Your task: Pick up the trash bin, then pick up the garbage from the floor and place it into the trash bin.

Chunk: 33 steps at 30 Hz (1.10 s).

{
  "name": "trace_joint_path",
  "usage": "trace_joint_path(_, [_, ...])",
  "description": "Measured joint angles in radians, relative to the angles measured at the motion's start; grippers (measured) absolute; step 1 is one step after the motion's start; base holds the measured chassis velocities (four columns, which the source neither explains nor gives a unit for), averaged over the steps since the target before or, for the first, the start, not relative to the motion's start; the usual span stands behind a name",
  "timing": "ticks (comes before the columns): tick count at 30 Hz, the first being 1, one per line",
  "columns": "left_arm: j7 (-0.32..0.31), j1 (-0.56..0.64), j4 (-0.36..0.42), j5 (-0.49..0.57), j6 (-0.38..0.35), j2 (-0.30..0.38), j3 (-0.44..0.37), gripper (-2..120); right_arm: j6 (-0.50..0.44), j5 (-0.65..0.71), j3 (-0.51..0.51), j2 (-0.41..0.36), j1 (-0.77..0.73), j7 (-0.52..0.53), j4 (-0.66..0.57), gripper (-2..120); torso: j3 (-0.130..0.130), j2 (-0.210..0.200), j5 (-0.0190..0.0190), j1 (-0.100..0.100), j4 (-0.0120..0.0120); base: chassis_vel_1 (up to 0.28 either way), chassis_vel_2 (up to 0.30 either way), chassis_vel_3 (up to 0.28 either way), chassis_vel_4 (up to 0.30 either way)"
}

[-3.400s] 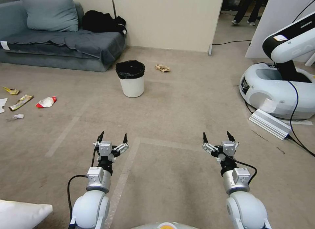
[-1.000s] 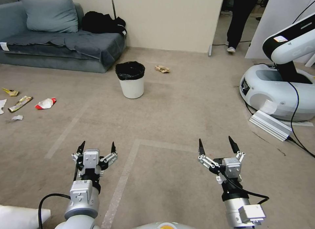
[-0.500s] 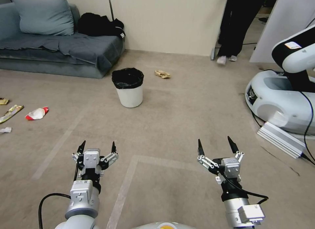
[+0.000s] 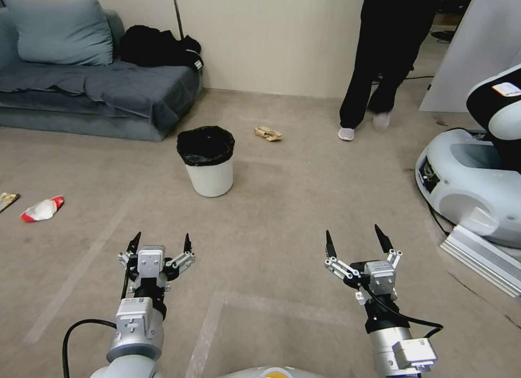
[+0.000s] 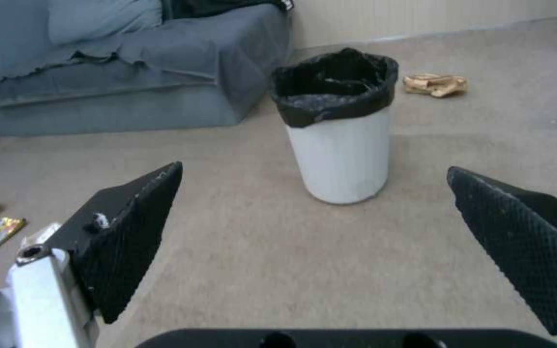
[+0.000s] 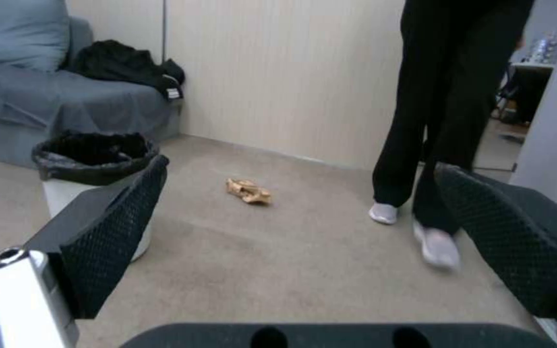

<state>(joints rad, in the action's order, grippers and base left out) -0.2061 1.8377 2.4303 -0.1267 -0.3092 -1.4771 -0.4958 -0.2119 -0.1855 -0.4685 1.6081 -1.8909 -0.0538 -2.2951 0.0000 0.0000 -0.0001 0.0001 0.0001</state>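
My left gripper (image 4: 159, 242) hangs high over the carpet (image 4: 282, 204), fingers spread wide with nothing between them. My right gripper (image 4: 353, 239) is level with it, off to the side, jaws just as far apart and empty too. Both point forward, fingertips up off the floor.

Straight ahead of my left gripper stands the trash bin (image 4: 207, 161), white and round, upright on the carpet, with its crinkly black bag (image 4: 205, 145) folded over the rim. It is well apart from my fingertips (image 5: 133, 227); from the left wrist I see it framed in the gap between the two black pads, a touch toward the right one. From the right wrist the bin (image 6: 92, 169) sits partly behind my near finger, off toward my left arm's side.

Beyond the bin, and to its right, a tan crumpled paper (image 4: 268, 133) lies on the floor, near the wall. Far out to the left of my left gripper there is a red-white wrapper (image 4: 41, 209), and a yellow wrapper (image 4: 7, 199) just past it at the edge.

Behind the bin on the left is a grey sofa (image 4: 97, 96), with a cushion and a black heap of clothing on it. Off to the right of my right gripper sits another white robot base (image 4: 472, 177).
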Motion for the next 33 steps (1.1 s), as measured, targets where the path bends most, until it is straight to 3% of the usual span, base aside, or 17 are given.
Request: trace_joint_path(33, [-0.003,-0.002,0.010,0.001,0.000,0.003,-0.001,100,-0.004,-0.009,0.005,0.000,-0.008,-0.006,-0.005,100,0.000,0.000,0.0004,0.000,0.0001,-0.181,0.189,0.182,-0.185])
